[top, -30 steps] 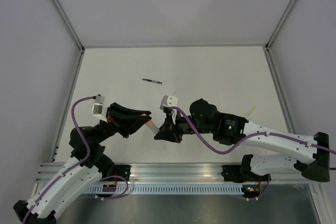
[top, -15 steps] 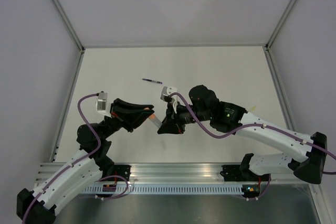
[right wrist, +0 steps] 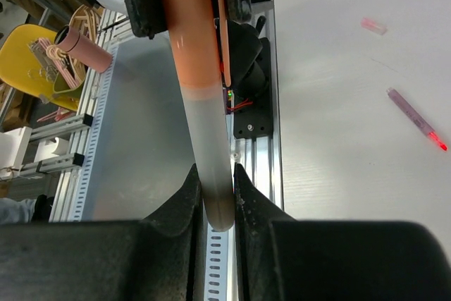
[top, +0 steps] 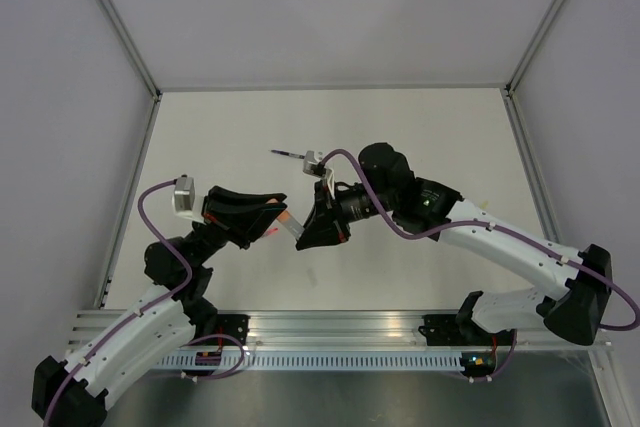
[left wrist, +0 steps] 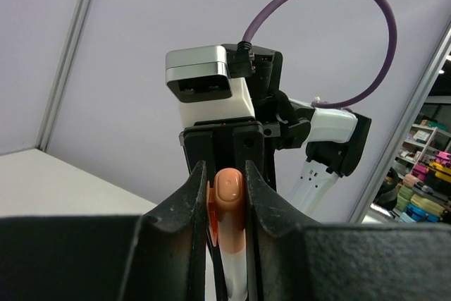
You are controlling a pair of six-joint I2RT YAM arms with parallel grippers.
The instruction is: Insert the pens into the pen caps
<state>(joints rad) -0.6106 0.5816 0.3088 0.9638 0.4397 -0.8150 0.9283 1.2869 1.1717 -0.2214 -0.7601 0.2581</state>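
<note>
Near the centre of the overhead view, the left gripper (top: pixel 277 219) and the right gripper (top: pixel 306 236) met tip to tip above the white table (top: pixel 420 127). In the left wrist view the left gripper (left wrist: pixel 225 174) was clenched on a short orange-red plastic pen cap (left wrist: pixel 229 192) that stood upright between its black fingers (left wrist: pixel 192 202). In the right wrist view the right gripper (right wrist: pixel 217 189) grasped a pale thin pen (right wrist: pixel 210 139) near its lower end. The pen's upper end sat inside the orange-red plastic pen cap (right wrist: pixel 187 33) at the top of that frame.

A dark purple pen (top: pixel 290 154) lay on the table just above centre. At the right of the right wrist view a red-pink pen (right wrist: pixel 414 118) lay flat, with a short pink tube (right wrist: pixel 373 26) apart from it, nearer the upper right.
</note>
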